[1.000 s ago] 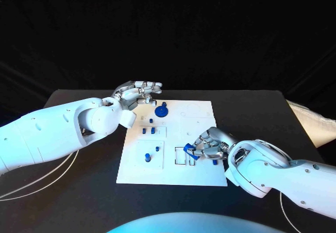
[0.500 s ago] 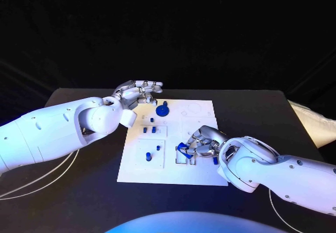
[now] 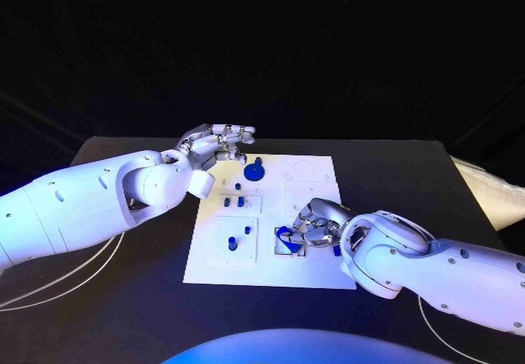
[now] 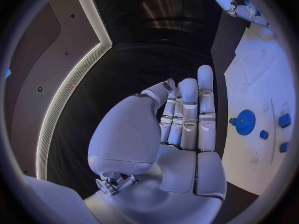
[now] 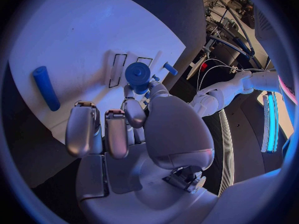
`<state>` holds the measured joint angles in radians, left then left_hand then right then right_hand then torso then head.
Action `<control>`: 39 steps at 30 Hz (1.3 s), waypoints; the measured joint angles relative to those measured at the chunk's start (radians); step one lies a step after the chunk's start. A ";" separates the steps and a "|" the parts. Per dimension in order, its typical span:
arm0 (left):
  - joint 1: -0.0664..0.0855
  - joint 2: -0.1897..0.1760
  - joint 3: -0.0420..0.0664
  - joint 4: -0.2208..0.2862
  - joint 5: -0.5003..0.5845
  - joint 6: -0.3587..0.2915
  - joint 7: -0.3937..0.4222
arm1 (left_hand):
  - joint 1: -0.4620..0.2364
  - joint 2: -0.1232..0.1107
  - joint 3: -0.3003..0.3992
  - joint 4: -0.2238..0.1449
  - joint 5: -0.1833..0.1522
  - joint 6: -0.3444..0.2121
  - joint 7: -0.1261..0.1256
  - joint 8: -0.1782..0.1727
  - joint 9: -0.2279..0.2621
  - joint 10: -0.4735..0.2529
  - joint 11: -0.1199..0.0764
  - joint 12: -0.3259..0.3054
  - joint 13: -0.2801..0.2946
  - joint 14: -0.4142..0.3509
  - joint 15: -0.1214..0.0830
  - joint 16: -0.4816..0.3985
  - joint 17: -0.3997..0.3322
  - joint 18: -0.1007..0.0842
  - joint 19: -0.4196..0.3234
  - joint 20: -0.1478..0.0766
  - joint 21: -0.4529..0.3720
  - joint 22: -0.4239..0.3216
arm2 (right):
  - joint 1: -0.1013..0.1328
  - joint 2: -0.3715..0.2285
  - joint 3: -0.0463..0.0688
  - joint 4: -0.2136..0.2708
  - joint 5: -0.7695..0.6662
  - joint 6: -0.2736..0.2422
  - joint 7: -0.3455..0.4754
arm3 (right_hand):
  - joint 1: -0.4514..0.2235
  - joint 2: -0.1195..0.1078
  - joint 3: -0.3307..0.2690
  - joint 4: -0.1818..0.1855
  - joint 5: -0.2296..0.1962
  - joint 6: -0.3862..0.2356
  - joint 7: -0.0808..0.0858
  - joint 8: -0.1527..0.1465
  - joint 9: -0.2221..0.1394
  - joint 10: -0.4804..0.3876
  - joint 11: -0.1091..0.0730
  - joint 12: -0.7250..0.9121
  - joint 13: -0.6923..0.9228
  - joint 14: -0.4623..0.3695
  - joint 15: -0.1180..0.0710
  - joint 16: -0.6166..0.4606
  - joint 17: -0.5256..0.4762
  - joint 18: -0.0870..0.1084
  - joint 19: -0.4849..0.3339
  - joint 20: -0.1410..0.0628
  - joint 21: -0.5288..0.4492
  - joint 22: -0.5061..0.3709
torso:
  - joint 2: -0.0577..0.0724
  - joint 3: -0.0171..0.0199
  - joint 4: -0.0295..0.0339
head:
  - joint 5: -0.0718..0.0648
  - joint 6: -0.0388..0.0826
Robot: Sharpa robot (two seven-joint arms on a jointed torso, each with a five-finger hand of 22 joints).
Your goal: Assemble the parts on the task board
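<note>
Two hands work at the counter (image 3: 131, 303). Nearest to us, our right hand (image 3: 317, 224) has its fingers (image 5: 136, 112) clamped on a blue part (image 3: 289, 236) (a round-headed piece) just over the near middle of the white task board (image 3: 268, 269). Farther, a blue gear (image 3: 254, 173) lies on the board. Our left hand (image 3: 215, 142) hovers beside the far left corner, fingers together, straight, holding nothing.

**My rig up close: white shells, silver hands**

I see both arms in smooth, rounded white casing. The left hand (image 4: 181, 129) and right hand (image 5: 124, 129) are silver, with segmented metal fingers, pale palm pads and thin white cables trailing off the arms.
</note>
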<state>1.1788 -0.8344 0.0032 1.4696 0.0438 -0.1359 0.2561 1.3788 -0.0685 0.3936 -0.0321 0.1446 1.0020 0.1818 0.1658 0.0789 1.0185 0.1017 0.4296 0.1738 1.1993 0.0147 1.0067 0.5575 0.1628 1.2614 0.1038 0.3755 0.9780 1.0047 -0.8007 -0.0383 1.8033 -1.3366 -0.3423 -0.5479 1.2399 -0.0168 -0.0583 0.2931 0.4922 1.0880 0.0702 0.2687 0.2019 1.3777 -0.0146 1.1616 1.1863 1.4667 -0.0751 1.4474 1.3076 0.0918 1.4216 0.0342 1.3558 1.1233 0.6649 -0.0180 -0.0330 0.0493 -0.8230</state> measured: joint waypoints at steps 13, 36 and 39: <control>0.000 -0.004 0.000 0.002 0.000 0.000 0.000 | -0.006 0.005 0.000 0.000 0.000 -0.014 0.004 0.000 -0.001 -0.011 0.003 0.000 0.000 0.000 0.000 0.000 0.000 0.000 -0.004 0.004 0.000 0.000 | -0.001 0.000 -0.001 -0.001 -0.060 0.019 -0.027 | -0.139 0.005 -0.113 -0.003 -0.253 0.014 -0.007 0.017 0.077 -0.010 0.002 -0.043 -0.016 0.000 0.000 -0.015 0.000 0.000 -0.004 -0.004 -0.005 -0.014 | 0.000 0.0000 0.0002 | 0.000 0.001; 0.000 -0.006 0.000 0.000 0.000 -0.001 0.001 | -0.010 0.001 0.000 0.000 0.000 -0.027 0.009 0.000 -0.002 -0.020 0.005 0.000 0.000 -0.003 0.003 0.005 0.000 0.000 -0.004 0.004 0.000 -0.001 | -0.004 -0.026 -0.001 0.030 -0.084 0.029 0.010 | 0.006 0.006 -0.130 -0.090 -0.297 -0.003 -0.005 0.017 0.116 -0.014 0.005 -0.061 -0.015 0.000 0.000 -0.022 0.000 0.000 -0.004 -0.004 -0.008 -0.014 | -0.002 0.0003 0.0013 | 0.001 -0.003; 0.000 -0.006 0.000 0.000 0.000 -0.001 0.001 | -0.010 0.001 0.000 0.000 0.000 -0.027 0.009 0.000 -0.002 -0.020 0.005 0.000 0.000 -0.003 0.003 0.005 0.000 0.000 -0.004 0.004 0.000 -0.001 | -0.005 -0.025 -0.001 0.031 -0.086 0.036 0.019 | 0.040 0.010 -0.123 -0.111 -0.312 -0.003 -0.005 0.022 0.120 -0.014 0.005 -0.062 -0.011 0.000 0.000 -0.022 0.000 0.000 -0.004 -0.004 -0.008 -0.010 | -0.002 0.0003 0.0013 | 0.001 -0.003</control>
<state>1.1788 -0.8400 0.0032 1.4694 0.0438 -0.1368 0.2572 1.3693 -0.0674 0.3936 -0.0321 0.1446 0.9751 0.1908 0.1658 0.0765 0.9988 0.1069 0.4296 0.1738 1.1959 0.0181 1.0115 0.5577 0.1628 1.2577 0.1075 0.3754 0.9772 0.9997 -0.8261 -0.0390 1.8344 -1.4230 -0.3065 -0.5286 1.2795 -0.0071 -0.1816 0.1825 0.1797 1.0850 0.0650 0.2902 0.3221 1.3641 -0.0094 1.0996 1.1749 1.4666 -0.0753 1.4257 1.3074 0.0919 1.4178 0.0305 1.3479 1.1130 0.6629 -0.0177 -0.0316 0.0505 -0.8259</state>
